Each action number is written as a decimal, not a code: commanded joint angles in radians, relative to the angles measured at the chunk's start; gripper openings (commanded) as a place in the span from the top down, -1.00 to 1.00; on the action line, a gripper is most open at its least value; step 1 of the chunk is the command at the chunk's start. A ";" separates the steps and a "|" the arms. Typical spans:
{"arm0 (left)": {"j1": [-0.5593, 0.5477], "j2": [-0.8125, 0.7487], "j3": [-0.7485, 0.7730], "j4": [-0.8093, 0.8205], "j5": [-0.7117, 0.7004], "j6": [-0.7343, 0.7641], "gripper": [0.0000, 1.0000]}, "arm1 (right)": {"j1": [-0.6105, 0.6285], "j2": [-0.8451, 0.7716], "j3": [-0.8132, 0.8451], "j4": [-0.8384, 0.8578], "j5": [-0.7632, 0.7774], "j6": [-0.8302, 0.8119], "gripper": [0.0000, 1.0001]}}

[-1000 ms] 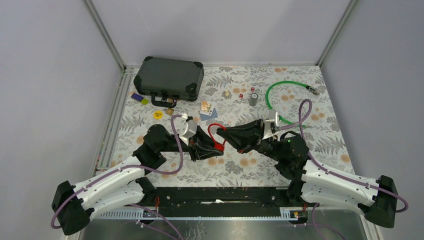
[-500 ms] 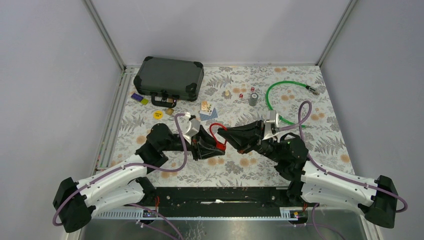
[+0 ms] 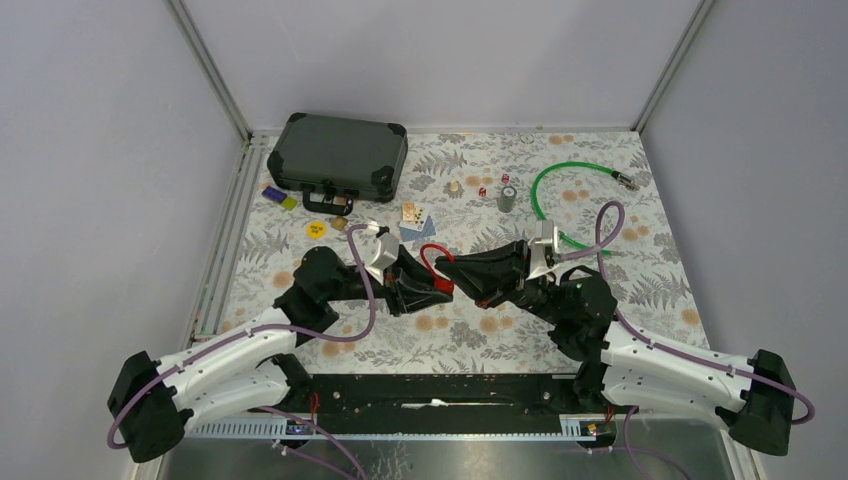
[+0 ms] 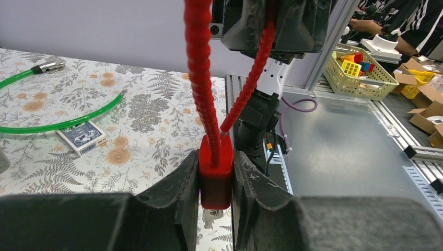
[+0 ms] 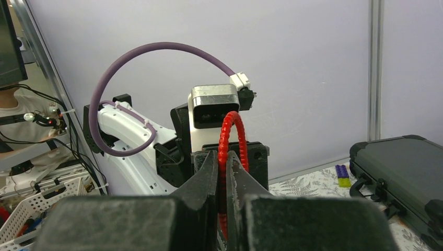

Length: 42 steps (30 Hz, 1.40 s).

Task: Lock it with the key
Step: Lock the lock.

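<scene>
A red cable lock (image 3: 437, 268) hangs between my two grippers above the middle of the table. My left gripper (image 3: 436, 291) is shut on its red block body (image 4: 216, 175), held upright between the fingers (image 4: 184, 183). The ribbed red cable loop (image 4: 201, 78) rises from the body. My right gripper (image 3: 452, 270) is shut on one strand of that loop (image 5: 223, 151), and it shows at the top of the left wrist view (image 4: 271, 23). I see no key in any view.
A dark case (image 3: 340, 157) lies at the back left, with small bricks (image 3: 275, 195) and a yellow disc (image 3: 316, 229) beside it. A card deck (image 3: 415, 213), a grey cylinder (image 3: 507, 198) and a green cable (image 3: 560, 190) lie behind the grippers.
My left gripper has shifted slightly right and away with the lock body. The right gripper has kept its hold on the cable and barely moved.
</scene>
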 commanded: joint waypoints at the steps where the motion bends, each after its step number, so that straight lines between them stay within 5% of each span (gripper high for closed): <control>1: -0.011 -0.005 0.037 0.257 -0.014 -0.004 1.00 | 0.001 0.038 -0.038 -0.100 -0.027 0.016 1.00; 20: -0.012 -0.009 0.037 0.364 0.112 -0.067 1.00 | -0.001 0.035 -0.052 -0.265 0.117 -0.100 1.00; 34: -0.012 -0.015 0.021 0.311 -0.037 -0.047 1.00 | -0.001 -0.023 -0.155 -0.239 0.079 -0.129 1.00; 42: -0.012 0.025 0.023 0.299 -0.059 -0.053 1.00 | -0.001 -0.046 -0.081 -0.246 0.090 -0.163 -0.12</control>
